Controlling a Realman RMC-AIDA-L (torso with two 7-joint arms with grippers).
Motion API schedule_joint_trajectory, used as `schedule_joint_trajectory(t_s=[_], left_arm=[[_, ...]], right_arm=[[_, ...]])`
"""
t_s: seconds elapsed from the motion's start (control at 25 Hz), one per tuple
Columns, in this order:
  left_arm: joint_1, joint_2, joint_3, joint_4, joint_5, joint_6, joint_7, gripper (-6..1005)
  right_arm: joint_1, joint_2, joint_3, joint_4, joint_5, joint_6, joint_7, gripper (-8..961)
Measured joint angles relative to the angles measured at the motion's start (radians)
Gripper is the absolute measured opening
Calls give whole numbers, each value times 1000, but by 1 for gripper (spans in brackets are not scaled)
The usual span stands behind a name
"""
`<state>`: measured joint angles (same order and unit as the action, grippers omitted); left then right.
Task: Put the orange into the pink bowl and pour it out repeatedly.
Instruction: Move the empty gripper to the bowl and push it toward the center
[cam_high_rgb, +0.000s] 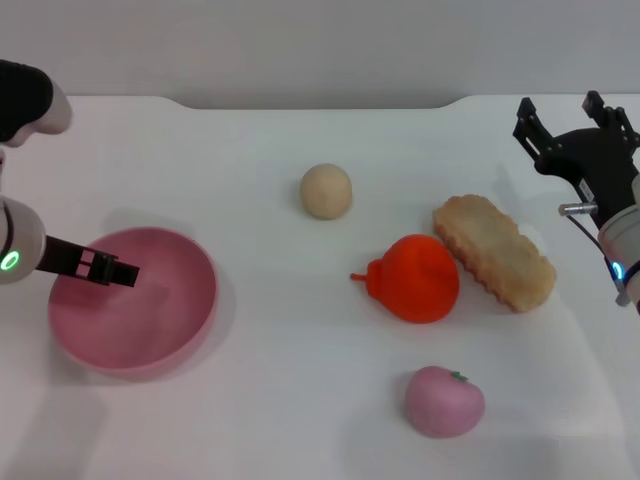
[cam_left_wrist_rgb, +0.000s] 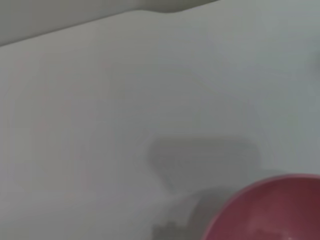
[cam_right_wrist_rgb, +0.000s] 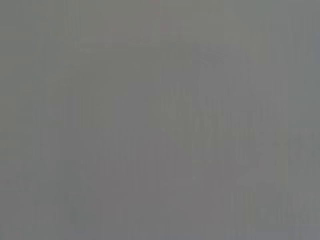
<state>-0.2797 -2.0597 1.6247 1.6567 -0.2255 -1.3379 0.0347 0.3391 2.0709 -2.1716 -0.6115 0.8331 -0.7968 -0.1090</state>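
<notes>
Orange free on the counter, nearer the right arm; pink bowl at the left.

The orange (cam_high_rgb: 418, 277) lies right of centre, stem nub turned toward the pink bowl (cam_high_rgb: 180, 325), touching a beige biscuit (cam_high_rgb: 494, 252). The right gripper (cam_high_rgb: 572, 122) is raised beyond it, fingers spread and empty. The left gripper (cam_high_rgb: 112, 270) is seen over the bowl; it is empty, but whether it is open or closed cannot be told. Nothing is made out in the right wrist view.

Only a plain grey blur.
</notes>
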Motion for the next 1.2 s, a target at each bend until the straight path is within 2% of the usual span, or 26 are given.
schedule_joint_trajectory(t_s=[0.4, 1.16, 1.2], left_arm=[[-27, -4, 4, -84, -4, 52, -15, 782], [-32, 0, -4, -120, -20, 93, -53, 769], [-33, 0, -4, -122, -20, 94, -53, 733]], right_arm=[[-3, 0, 0, 1, 0, 1, -7, 754], [-3, -2, 15, -10, -1, -1, -9, 740], [-2, -2, 15, -11, -1, -1, -9, 739]])
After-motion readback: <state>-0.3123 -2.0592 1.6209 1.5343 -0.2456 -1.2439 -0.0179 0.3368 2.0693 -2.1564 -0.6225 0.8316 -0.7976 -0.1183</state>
